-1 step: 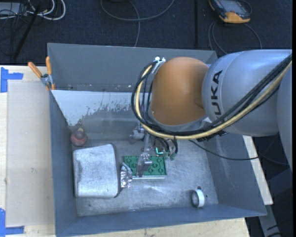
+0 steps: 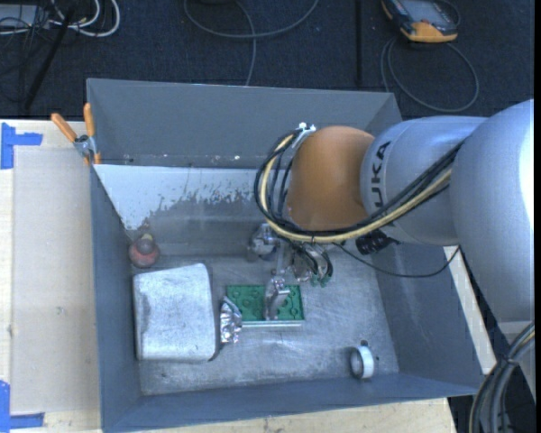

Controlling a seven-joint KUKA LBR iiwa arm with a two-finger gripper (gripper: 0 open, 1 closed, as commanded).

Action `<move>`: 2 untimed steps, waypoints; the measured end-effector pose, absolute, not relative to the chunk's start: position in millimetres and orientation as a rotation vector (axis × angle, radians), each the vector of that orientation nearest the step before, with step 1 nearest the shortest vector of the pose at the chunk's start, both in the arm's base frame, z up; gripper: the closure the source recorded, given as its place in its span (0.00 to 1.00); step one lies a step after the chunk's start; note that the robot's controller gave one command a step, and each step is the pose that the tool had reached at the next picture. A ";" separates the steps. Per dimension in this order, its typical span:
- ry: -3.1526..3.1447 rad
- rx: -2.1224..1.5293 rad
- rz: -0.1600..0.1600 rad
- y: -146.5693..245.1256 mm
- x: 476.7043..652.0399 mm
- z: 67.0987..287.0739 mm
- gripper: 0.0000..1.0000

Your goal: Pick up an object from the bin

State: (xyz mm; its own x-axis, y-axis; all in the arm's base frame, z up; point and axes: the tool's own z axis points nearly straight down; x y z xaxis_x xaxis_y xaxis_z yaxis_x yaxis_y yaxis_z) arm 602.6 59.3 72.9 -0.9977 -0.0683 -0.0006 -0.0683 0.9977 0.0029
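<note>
My gripper hangs under the arm's orange cover in the middle of the bin. It is low over a flat green board that lies on the bin floor, and its tip is at the board's right half. A crumpled piece of silver foil lies against the board's left edge. Whether the gripper touches the board cannot be made out.
A large pale grey block lies at the left of the bin floor. A small pinkish-brown thing sits near the back left wall. A small white tape roll lies at the front right. The arm covers the bin's right back part.
</note>
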 end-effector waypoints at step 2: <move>3.121 0.228 -0.003 67.8 577.2 75.8 0.00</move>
State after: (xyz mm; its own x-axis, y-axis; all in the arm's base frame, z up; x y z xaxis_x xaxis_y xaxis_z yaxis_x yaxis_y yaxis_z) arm 577.2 67.8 75.8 -0.9893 0.1455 -0.0127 0.1456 0.9893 -0.0008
